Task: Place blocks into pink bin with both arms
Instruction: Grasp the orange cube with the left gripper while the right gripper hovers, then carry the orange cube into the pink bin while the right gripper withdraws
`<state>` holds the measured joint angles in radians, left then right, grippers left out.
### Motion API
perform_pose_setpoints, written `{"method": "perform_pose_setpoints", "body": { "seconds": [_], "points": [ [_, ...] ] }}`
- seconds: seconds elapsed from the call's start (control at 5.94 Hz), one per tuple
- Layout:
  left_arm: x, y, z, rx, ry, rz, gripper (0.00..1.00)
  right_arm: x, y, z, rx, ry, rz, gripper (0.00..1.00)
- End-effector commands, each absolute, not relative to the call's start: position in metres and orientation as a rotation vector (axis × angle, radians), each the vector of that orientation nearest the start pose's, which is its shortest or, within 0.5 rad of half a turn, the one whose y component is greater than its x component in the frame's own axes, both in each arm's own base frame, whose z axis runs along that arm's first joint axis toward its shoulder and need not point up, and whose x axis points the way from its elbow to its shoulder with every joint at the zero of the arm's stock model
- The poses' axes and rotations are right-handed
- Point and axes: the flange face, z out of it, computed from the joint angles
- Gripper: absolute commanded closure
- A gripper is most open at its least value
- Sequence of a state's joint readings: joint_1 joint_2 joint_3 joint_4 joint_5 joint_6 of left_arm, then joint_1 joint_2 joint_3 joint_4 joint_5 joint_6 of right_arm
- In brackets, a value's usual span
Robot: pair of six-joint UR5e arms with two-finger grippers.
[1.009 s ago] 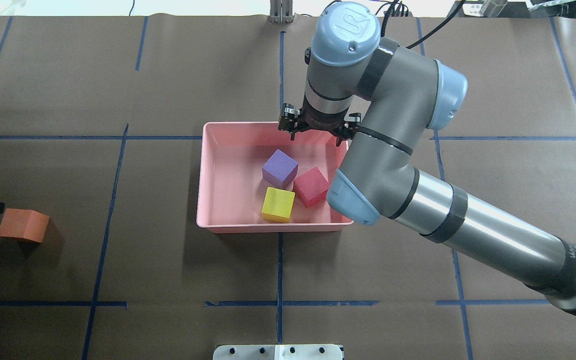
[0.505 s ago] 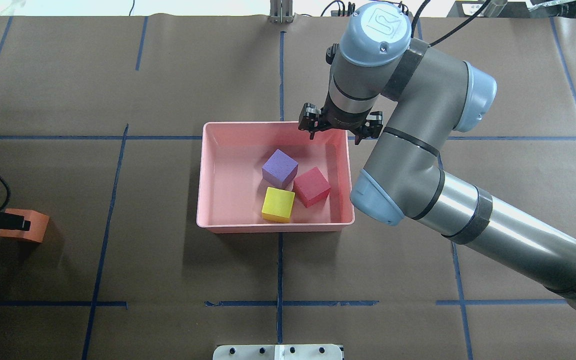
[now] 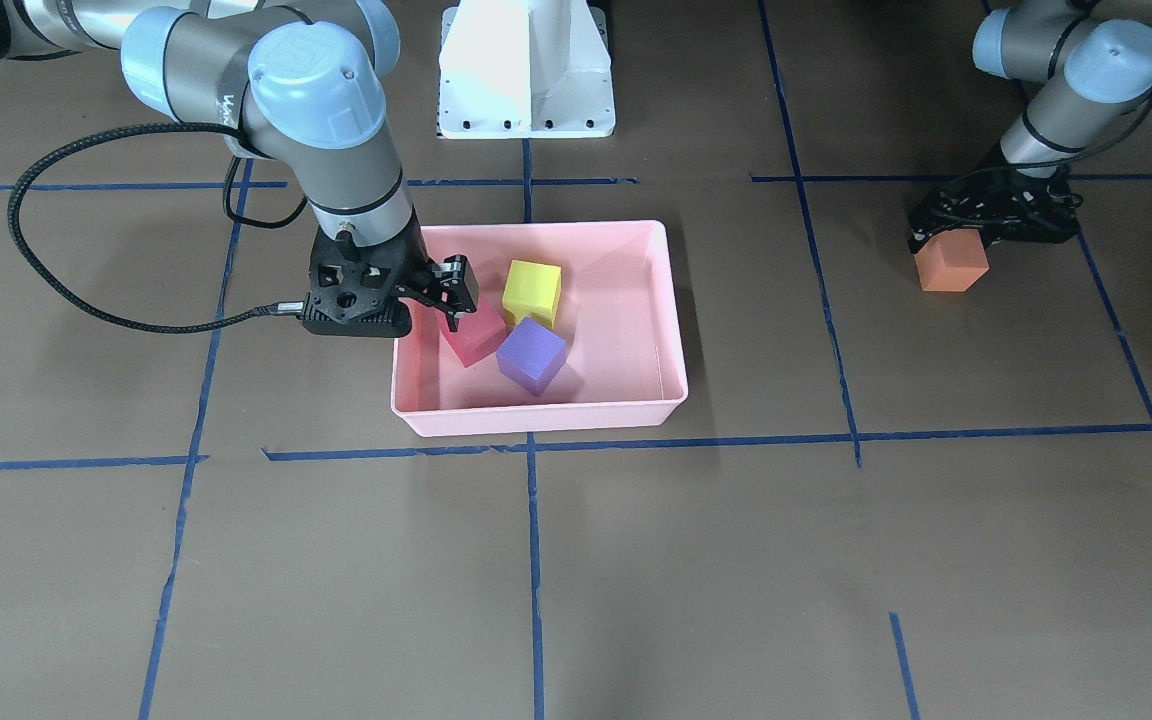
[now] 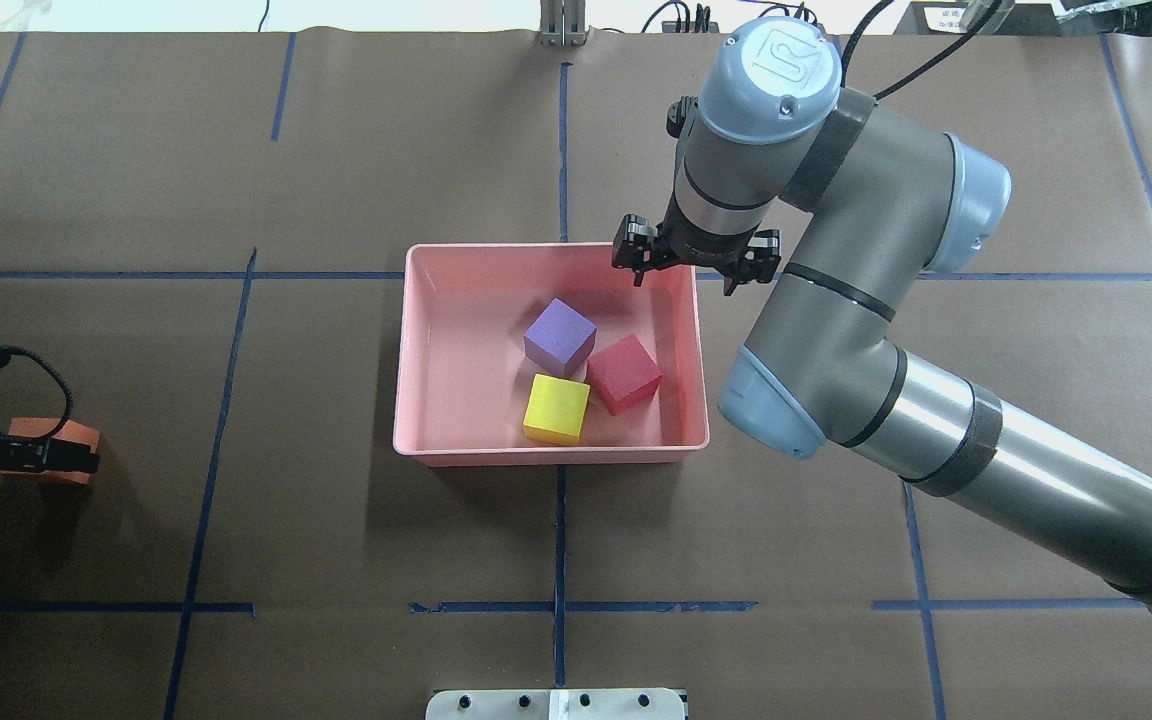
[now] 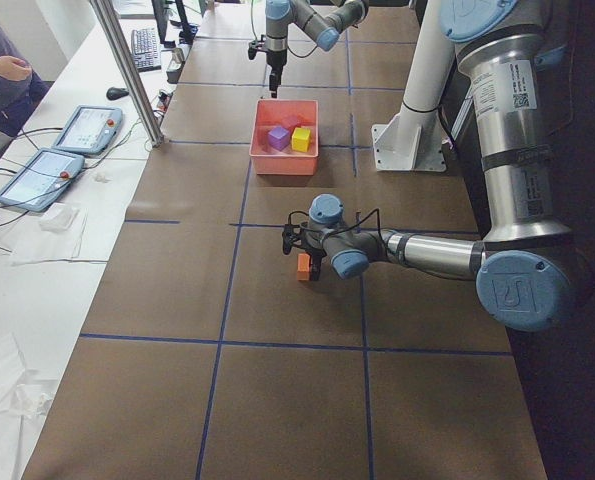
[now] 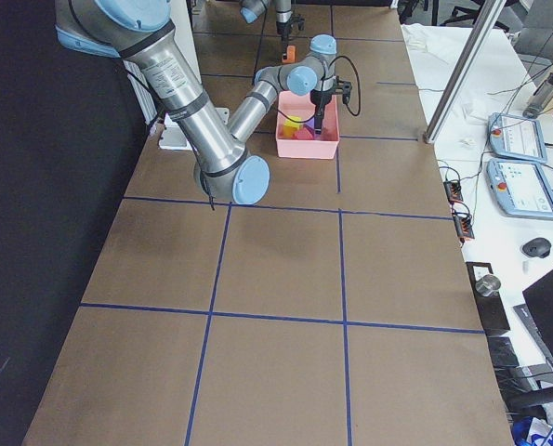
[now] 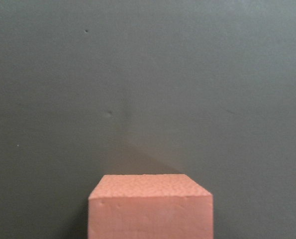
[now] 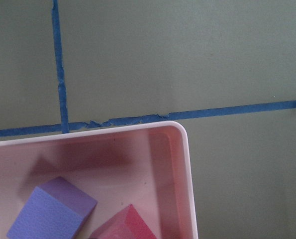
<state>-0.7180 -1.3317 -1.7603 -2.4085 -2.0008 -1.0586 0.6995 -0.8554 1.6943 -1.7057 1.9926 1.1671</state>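
Note:
The pink bin (image 4: pixel 401 350) sits mid-table and holds the purple block (image 4: pixel 559 336), the red block (image 4: pixel 624 373) and the yellow block (image 4: pixel 556 408). My right gripper (image 4: pixel 696 265) hangs open and empty above the bin's far right corner; its wrist view shows that corner's rim (image 8: pixel 187 164) with the purple block (image 8: pixel 50 214) and the red block (image 8: pixel 125 226). The orange block (image 4: pixel 48 430) rests on the table at the far left. My left gripper (image 3: pixel 996 225) is low over it, fingers straddling its top, seemingly open. The left wrist view shows the orange block (image 7: pixel 150 209) close below.
The white pedestal (image 3: pixel 526 70) stands at the robot's side behind the bin. A white plate (image 4: pixel 556 704) lies at the table's near edge. Blue tape lines grid the brown table. Tablets and cables lie on a side bench (image 5: pixel 57 170).
My right arm has swung right, from over the bin's back wall to its far right corner. My left gripper has come in from the left edge and now covers the orange block.

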Motion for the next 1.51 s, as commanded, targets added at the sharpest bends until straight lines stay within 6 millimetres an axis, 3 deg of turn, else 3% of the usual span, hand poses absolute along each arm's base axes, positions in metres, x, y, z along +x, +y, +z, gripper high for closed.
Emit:
{"method": "perform_pose_setpoints", "body": {
  "seconds": [0.0, 0.34, 0.5, 0.67, 1.01, 1.18, 1.35],
  "points": [
    [0.263, -0.35, 0.589, 0.128, 0.856, -0.02, 0.56, -0.457, -0.506, 0.198, 0.019, -0.801, 0.13, 0.0],
    [0.254, -0.36, 0.562, 0.153, 0.874, -0.041, 0.58, -0.451, -0.508, 0.196, 0.028, -0.807, 0.134, 0.0],
    [0.261, -0.39, 0.489, 0.189, 0.892, -0.07, 0.58, -0.433, -0.508, 0.202, 0.056, -0.81, 0.109, 0.0],
    [0.28, -0.412, 0.397, 0.172, 0.87, -0.082, 0.58, -0.407, -0.514, 0.216, 0.086, -0.801, 0.084, 0.0],
    [0.325, -0.446, 0.231, 0.129, 0.837, -0.093, 0.58, -0.345, -0.545, 0.255, 0.077, -0.805, 0.011, 0.0],
    [0.345, -0.44, 0.19, 0.114, 0.842, -0.068, 0.58, -0.316, -0.557, 0.279, 0.084, -0.789, -0.021, 0.0],
    [0.396, -0.435, 0.15, 0.056, 0.875, -0.122, 0.58, -0.28, -0.567, 0.306, 0.09, -0.786, -0.066, 0.0]
  ]
}}
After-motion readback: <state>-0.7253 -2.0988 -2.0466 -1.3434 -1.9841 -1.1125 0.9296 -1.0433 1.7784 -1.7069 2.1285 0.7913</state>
